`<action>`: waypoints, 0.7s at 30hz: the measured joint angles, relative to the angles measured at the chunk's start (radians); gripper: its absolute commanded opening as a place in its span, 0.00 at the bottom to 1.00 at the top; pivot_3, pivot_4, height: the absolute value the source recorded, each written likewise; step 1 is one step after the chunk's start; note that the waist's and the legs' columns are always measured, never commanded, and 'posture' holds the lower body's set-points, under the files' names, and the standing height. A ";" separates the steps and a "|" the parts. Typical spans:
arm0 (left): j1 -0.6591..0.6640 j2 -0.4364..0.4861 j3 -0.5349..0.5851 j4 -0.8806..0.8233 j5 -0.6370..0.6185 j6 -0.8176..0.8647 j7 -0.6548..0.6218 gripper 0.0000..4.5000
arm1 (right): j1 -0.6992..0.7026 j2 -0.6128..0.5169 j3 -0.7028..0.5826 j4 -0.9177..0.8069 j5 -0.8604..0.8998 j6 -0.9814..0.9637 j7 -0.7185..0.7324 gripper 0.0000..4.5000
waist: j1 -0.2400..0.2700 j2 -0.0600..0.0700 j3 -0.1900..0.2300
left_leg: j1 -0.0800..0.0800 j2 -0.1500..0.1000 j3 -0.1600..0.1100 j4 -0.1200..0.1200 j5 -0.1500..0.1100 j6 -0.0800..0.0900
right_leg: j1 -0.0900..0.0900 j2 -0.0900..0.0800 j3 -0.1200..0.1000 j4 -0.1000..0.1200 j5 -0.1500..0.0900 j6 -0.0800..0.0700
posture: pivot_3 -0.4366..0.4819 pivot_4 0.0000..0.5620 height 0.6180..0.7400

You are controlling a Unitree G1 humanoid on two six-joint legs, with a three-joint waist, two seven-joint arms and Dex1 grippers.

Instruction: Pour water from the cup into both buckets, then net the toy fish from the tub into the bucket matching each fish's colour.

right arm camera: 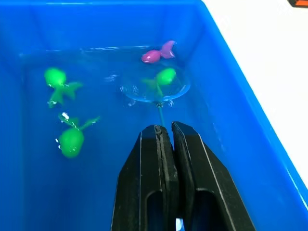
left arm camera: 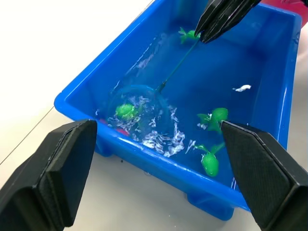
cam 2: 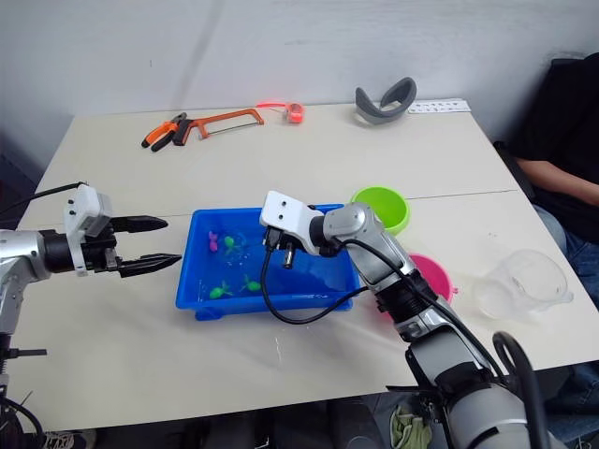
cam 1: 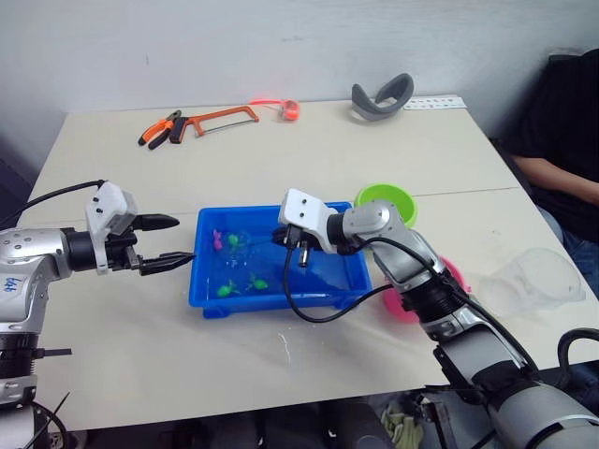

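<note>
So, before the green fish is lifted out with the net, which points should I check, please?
1. Right claw shut on the net handle: ok.
2. Green fish over the hoop: ok.
3. Pink fish outside the hoop: ok.
4. Fish fully inside the mesh: cannot tell.
5. Green bucket upright beside the tub: ok.
6. Left claw open, outside the tub: ok.
</note>
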 measured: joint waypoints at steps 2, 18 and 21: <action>0.006 0.005 0.001 0.000 0.002 -0.007 -0.001 0.99 | 0.000 0.015 0.000 0.002 0.000 -0.010 -0.010 0.00 | 0.000 0.000 0.000 | 0.000 0.000 0.000 0.000 0.000 0.000 | 0.000 0.000 0.000 0.000 0.000 0.000 | 0.48 0.27 1.00; -0.011 0.004 0.000 0.006 0.001 -0.005 -0.010 0.99 | 0.080 0.054 -0.113 -0.040 0.113 0.046 -0.042 0.00 | 0.002 0.000 0.000 | 0.000 0.000 0.000 0.000 0.000 0.000 | 0.000 0.000 -0.001 0.000 0.000 0.000 | 0.48 0.27 1.00; -0.044 -0.006 -0.002 0.008 -0.013 0.014 -0.010 0.99 | 0.100 0.027 -0.124 -0.084 0.126 0.050 -0.036 0.00 | 0.003 0.000 0.000 | 0.000 -0.001 0.000 0.000 0.000 0.000 | 0.000 -0.001 -0.001 0.000 0.000 0.000 | 0.48 0.27 1.00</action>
